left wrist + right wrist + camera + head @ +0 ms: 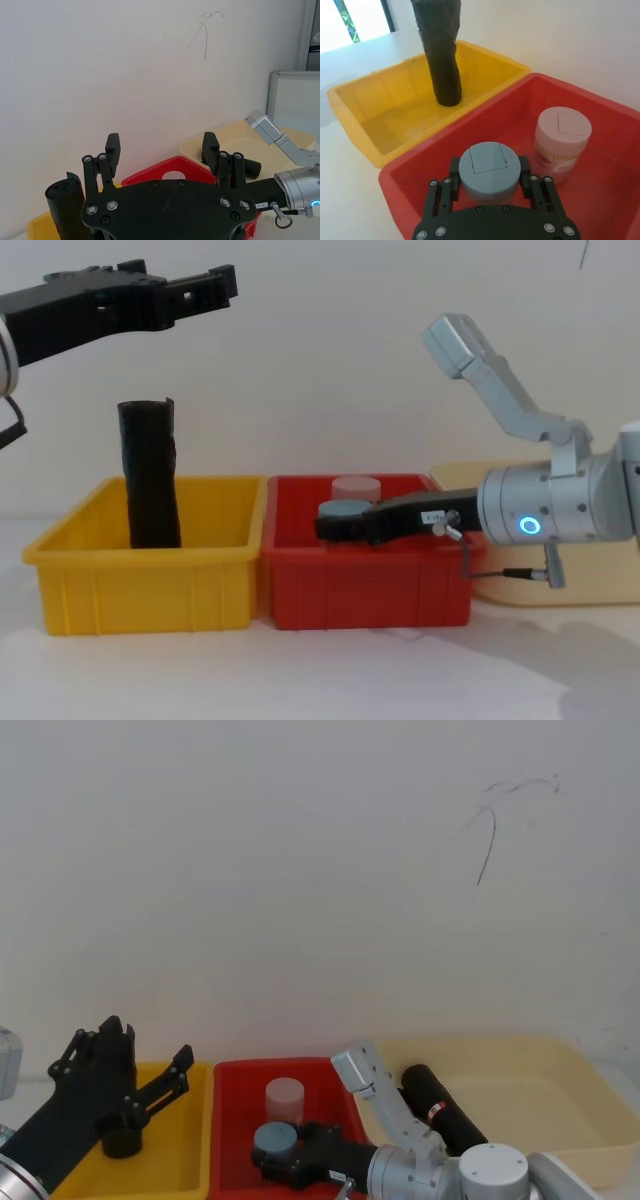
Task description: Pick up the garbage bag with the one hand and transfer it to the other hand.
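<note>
Plastic rolled tight, the garbage bag (441, 1112) in the yellow bin seems light and slick, best grasped mid-length; left gripper (150, 1042) gapes wide, right gripper (275, 1158) clamps a grey-lidded jar (275, 1137).

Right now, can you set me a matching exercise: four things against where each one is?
Things:
1. garbage bag
2. smooth black cylinder
3. grey-lidded jar
4. left gripper

Places:
A. standing in the yellow bin
B. raised in the air, fingers open
C. lying in the beige tray
D. in the red bin, at the right gripper

Pairs: 1-A, 2-C, 3-D, 4-B
</note>
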